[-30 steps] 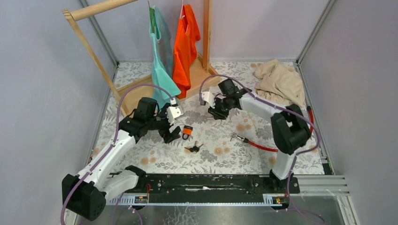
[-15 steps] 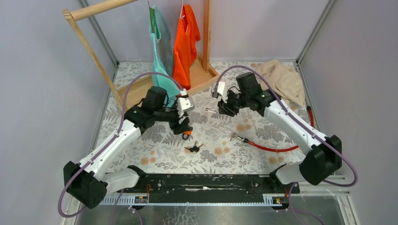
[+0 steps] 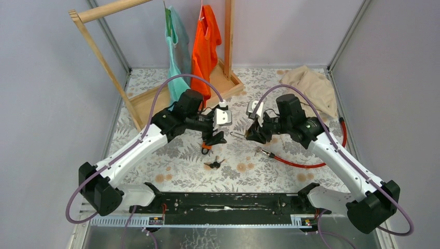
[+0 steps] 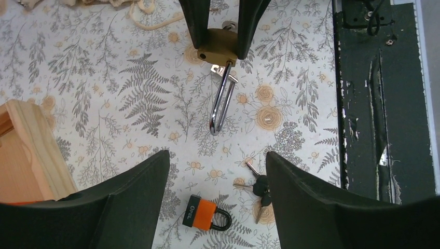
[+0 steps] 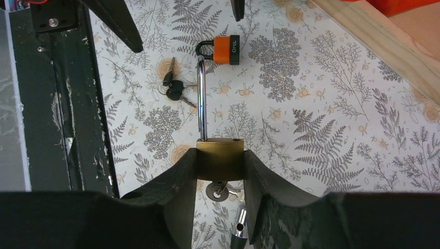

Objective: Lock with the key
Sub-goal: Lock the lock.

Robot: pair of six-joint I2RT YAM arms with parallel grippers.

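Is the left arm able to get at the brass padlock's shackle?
Probably yes: the shackle sticks out of the brass padlock, clear of the right gripper, toward the open left gripper.

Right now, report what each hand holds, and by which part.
Right hand grips the brass lock by its body. Left hand is open, holding nothing.

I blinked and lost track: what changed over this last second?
The left gripper, open, swung right to above the orange padlock. The right gripper, shut on the brass padlock, lifted it clearly higher above the table. Nothing grabbed or released. Orange padlock and keys stayed put.
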